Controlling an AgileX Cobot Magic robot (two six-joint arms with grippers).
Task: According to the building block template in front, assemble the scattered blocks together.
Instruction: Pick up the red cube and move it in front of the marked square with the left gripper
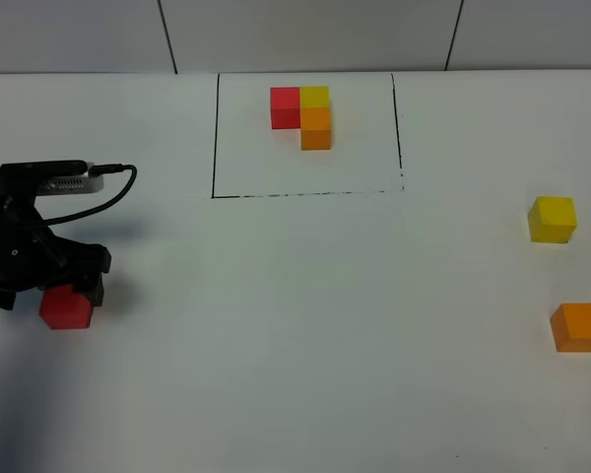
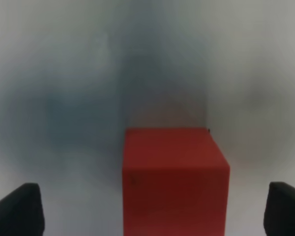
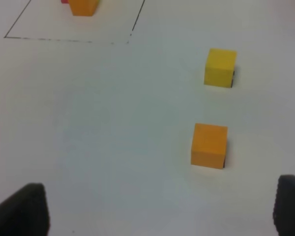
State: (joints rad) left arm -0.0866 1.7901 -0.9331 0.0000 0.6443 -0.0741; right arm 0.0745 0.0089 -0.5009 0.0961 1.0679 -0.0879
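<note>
The building block template (image 1: 307, 113), an L of small red, yellow and orange cubes, sits inside a black-outlined rectangle at the far middle of the table. Of the scattered blocks, the red cube (image 1: 65, 306) lies at the left. My left gripper (image 1: 72, 284) is lowered over it and open. In the left wrist view the red cube (image 2: 174, 179) stands between the two dark fingertips (image 2: 18, 210), with a gap on each side. The yellow cube (image 1: 552, 219) and orange cube (image 1: 578, 327) lie apart at the right. My right gripper (image 3: 157, 209) is open and holds nothing, short of the orange cube (image 3: 209, 145) and the yellow cube (image 3: 220, 67).
The black outline (image 1: 215, 138) frames the template area on the white table. A black cable (image 1: 108, 192) loops off the left arm. The right arm is outside the exterior high view. The template's orange end (image 3: 82, 7) shows at the edge of the right wrist view.
</note>
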